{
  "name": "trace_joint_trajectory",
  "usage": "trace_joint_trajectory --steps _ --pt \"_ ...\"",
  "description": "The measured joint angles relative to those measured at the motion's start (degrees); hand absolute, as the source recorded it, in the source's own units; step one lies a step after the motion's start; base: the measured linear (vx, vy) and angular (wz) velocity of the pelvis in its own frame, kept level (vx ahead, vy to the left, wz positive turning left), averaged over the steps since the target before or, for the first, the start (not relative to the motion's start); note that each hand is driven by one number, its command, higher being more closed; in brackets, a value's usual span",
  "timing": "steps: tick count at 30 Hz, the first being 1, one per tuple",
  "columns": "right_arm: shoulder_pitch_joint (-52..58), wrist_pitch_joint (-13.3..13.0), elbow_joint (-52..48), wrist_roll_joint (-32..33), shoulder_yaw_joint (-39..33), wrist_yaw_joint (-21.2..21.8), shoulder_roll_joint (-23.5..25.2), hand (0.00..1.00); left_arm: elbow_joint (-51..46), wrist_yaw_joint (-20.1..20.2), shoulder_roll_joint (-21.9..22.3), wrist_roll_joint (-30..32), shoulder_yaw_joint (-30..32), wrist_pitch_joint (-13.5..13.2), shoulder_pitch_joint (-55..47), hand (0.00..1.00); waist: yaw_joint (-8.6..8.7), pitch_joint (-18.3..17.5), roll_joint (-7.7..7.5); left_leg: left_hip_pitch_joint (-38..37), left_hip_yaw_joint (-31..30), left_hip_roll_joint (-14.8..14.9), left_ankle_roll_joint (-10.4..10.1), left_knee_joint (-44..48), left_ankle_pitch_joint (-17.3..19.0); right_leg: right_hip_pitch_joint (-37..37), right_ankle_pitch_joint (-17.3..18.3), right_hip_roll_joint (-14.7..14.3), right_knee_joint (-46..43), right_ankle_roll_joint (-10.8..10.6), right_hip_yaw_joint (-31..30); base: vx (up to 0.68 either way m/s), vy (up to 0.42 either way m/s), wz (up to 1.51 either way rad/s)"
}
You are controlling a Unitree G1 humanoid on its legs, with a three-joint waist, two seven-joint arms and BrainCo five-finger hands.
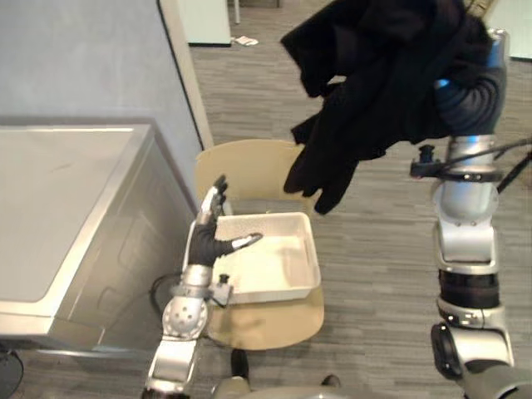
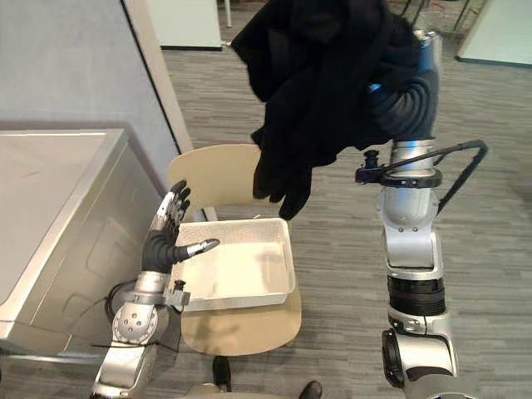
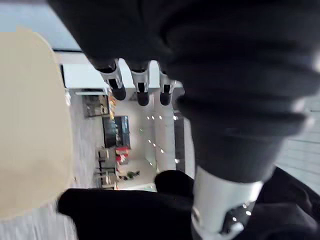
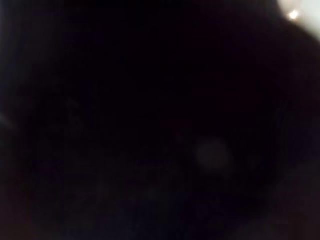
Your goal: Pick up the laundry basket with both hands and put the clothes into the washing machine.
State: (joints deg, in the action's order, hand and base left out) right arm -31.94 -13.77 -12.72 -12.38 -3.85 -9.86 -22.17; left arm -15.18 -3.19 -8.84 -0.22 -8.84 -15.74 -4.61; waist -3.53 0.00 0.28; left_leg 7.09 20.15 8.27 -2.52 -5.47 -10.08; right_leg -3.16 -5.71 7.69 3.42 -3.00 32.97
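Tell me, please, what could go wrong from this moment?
1. The black clothes hang loosely, high over the floor and apart from the washing machine; a part may slip down.
2. The open left hand is high above the white basket and, if lowered, might push it off the chair.

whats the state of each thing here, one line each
black bundle of clothes: lifted high above the chair, hanging off the raised right arm
white plastic laundry basket: empty, sitting on the chair seat
tan wooden chair: upright, carrying the basket
silver washing machine: top flat, no opening seen
left robot hand: open, fingers straight, high above the basket's left side
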Motion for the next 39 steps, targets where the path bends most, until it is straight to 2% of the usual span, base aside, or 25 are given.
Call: trace_joint_trajectory --steps 6,8,11,16,18,21,28,34,35,39 --pt "0.1 0.2 0.0 3.6 5.4 5.3 1.0 1.0 3.9 1.0 -2.9 0.4 -0.3 0.5 10.0 0.0 2.02 -0.1 0.08 -2.0 3.9 -0.2 -0.2 -0.4 0.8 -0.2 -1.6 0.0 1.5 0.2 -3.7 0.0 0.0 -0.35" --pt "0.1 0.3 0.0 5.4 6.7 6.5 1.0 1.0 5.2 2.1 -3.5 -1.5 -0.2 1.5 11.0 0.0 2.87 -0.3 0.4 -2.0 4.8 -0.3 -0.3 -0.4 1.0 -0.6 -1.8 0.0 1.9 0.2 -4.6 0.03 -0.008 -0.34" --pt "0.1 0.6 0.1 7.2 7.9 8.6 1.0 1.0 8.3 4.4 -3.5 -6.0 -0.3 3.0 12.9 0.0 2.88 -1.2 0.92 -2.0 7.4 -0.2 -0.3 -0.4 1.1 -2.2 -2.9 -0.4 2.1 0.3 -7.3 0.04 -0.017 -0.42" --pt "0.1 1.3 0.2 8.5 10.6 10.3 0.5 1.0 13.4 4.8 -3.5 -9.3 -0.8 4.8 18.6 0.0 4.66 -1.3 1.13 -2.5 8.2 -0.1 -0.3 -0.4 1.1 -2.4 -3.1 -0.5 2.1 0.4 -8.0 0.03 -0.022 -0.1" --pt "0.1 1.5 0.1 9.2 11.5 11.4 0.5 1.0 17.4 4.8 -3.2 -10.7 -1.1 6.3 22.8 0.0 5.69 -1.6 1.33 -1.5 8.2 -0.2 -0.3 -0.4 1.1 -3.3 -3.1 -0.4 2.1 0.4 -8.0 0.0 0.0 0.0" --pt "0.0 1.8 0.1 9.7 12.3 11.5 0.5 1.0 22.0 4.3 -2.8 -11.9 -2.4 8.0 27.3 0.0 5.86 -1.8 1.65 -0.7 8.2 -0.3 -0.3 -0.4 1.1 -4.1 -3.3 -0.3 2.1 0.3 -8.0 0.01 -0.003 0.0" --pt "-1.6 1.9 0.0 12.6 13.6 11.5 0.5 1.0 24.9 3.5 -2.6 -23.9 -5.9 8.1 34.3 0.0 6.05 -2.1 2.1 1.3 7.4 -0.4 -0.2 -0.4 1.0 -5.8 -4.1 -0.2 2.1 0.8 -7.4 0.06 -0.002 0.04" --pt "-3.1 1.9 0.0 14.1 16.1 11.4 0.8 1.0 25.3 8.3 -5.5 -35.5 -13.6 9.0 37.9 0.0 6.22 -2.1 2.3 1.8 6.7 -0.6 -0.2 -0.1 1.0 -6.2 -4.2 0.0 2.1 0.8 -7.2 0.04 0.005 0.01" --pt "-3.1 1.9 0.0 14.0 16.2 11.4 0.8 1.0 25.3 8.7 -5.8 -36.3 -14.4 9.3 38.2 1.0 6.23 -2.1 2.33 1.8 6.7 -0.7 -0.2 -0.1 1.0 -6.2 -4.2 0.0 2.1 0.7 -7.2 0.04 0.012 0.02" --pt "-3.9 1.9 0.0 13.8 16.5 11.2 0.9 1.0 25.3 10.8 -8.1 -38.4 -18.8 10.5 40.4 1.0 6.45 -2.1 2.81 1.8 6.6 -0.9 -0.2 -0.2 1.0 -6.2 -4.2 0.2 2.1 0.7 -7.1 0.0 0.0 0.0"
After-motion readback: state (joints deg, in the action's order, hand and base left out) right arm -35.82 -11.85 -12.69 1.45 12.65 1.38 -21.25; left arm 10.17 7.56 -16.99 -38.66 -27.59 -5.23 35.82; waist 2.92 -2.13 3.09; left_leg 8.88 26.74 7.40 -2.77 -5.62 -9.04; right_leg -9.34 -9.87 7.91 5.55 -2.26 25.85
